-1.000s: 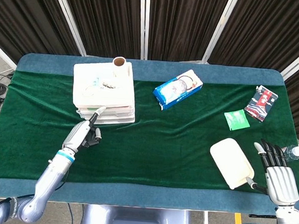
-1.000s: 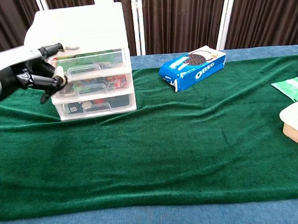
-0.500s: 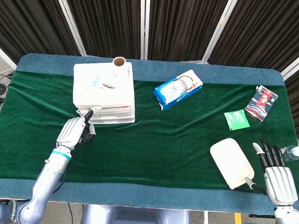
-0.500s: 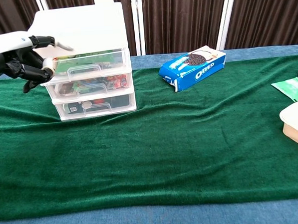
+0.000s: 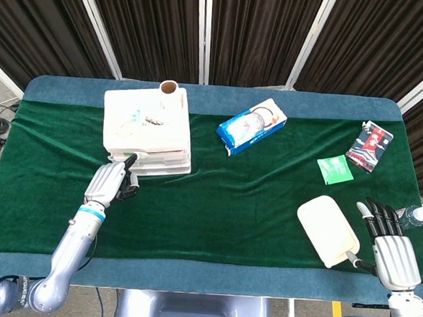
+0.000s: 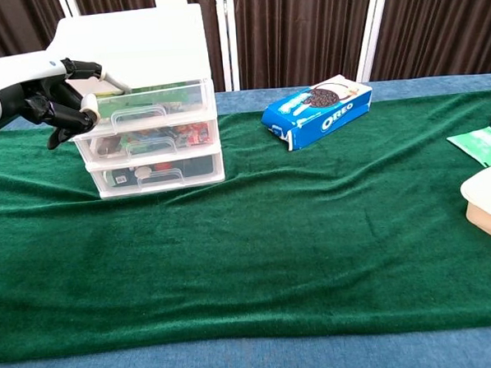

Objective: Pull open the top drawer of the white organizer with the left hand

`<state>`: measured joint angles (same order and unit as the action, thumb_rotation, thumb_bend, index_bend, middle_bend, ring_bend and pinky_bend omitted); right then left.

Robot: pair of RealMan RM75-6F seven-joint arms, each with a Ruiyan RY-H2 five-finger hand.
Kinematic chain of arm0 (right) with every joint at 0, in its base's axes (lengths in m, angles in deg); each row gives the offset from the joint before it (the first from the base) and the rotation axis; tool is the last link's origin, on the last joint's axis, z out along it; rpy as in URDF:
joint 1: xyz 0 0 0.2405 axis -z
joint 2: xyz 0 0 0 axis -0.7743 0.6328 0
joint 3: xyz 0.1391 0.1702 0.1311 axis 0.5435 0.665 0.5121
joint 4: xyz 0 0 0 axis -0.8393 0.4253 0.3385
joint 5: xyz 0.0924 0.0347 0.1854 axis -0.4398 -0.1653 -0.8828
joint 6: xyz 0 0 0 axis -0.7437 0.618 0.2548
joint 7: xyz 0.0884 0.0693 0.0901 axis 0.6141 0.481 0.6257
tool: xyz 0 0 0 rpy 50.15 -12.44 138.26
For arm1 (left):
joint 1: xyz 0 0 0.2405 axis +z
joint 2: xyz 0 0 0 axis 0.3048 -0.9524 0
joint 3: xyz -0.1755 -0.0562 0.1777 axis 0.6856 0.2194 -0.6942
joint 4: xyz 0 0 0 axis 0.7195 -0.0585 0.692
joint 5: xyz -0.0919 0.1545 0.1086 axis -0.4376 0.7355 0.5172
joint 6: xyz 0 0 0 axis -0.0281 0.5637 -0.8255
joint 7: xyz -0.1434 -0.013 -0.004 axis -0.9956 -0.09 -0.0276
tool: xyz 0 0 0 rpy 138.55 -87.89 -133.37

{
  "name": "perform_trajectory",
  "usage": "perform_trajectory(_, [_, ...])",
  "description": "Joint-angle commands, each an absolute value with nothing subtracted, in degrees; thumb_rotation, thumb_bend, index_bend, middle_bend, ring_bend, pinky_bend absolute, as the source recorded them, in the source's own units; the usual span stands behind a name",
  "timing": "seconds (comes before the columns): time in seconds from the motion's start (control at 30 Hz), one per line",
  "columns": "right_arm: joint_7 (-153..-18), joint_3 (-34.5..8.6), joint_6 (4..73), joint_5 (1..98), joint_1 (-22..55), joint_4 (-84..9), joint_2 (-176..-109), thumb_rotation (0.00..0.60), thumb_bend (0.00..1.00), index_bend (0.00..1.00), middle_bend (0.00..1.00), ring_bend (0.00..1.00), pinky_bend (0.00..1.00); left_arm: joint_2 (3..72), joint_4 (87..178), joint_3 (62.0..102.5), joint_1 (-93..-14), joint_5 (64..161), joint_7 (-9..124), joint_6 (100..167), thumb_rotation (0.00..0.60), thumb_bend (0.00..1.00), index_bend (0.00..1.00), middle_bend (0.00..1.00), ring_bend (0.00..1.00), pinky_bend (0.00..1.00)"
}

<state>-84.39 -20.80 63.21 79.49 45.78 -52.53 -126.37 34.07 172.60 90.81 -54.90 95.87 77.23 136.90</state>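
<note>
Three-drawer white organizer (image 6: 147,115), top drawer (image 6: 146,103) closed. Left hand (image 6: 47,95) at its left front corner, fingers curled, gripping nothing. Right hand (image 5: 391,245) resting, fingers apart.

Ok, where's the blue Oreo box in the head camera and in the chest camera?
Head view: the Oreo box lies upper centre, right of the white organizer.
Chest view: the Oreo box sits centre, upper half, again right of the white organizer.
Shared landmark: the white organizer.
</note>
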Motion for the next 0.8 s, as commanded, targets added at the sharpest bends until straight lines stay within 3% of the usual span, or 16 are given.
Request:
perform_trajectory(0.03, [-84.4, -20.8, 63.2, 79.5, 45.8, -52.5, -126.4, 0.6, 0.04, 0.0, 0.0, 0.0, 0.0, 34.0, 172.5, 90.8, -55.3, 95.1, 77.5, 136.8, 0.6, 0.96, 0.18, 0.84, 0.75, 0.73])
perform_trajectory(0.4, [-84.3, -20.8, 63.3, 79.5, 45.8, -52.4, -126.4, 0.6, 0.04, 0.0, 0.0, 0.0, 0.0, 34.5, 171.1, 90.5, -56.5, 92.7, 78.2, 136.9, 0.6, 0.96, 0.18, 0.84, 0.75, 0.73])
perform_trajectory(0.8, [-84.2, -20.8, 63.4, 79.6, 45.8, -52.4, -126.4, 0.6, 0.04, 0.0, 0.0, 0.0, 0.0, 33.6, 172.7, 90.3, -56.6, 93.0, 77.4, 137.0, 0.6, 0.96, 0.34, 0.84, 0.75, 0.73])
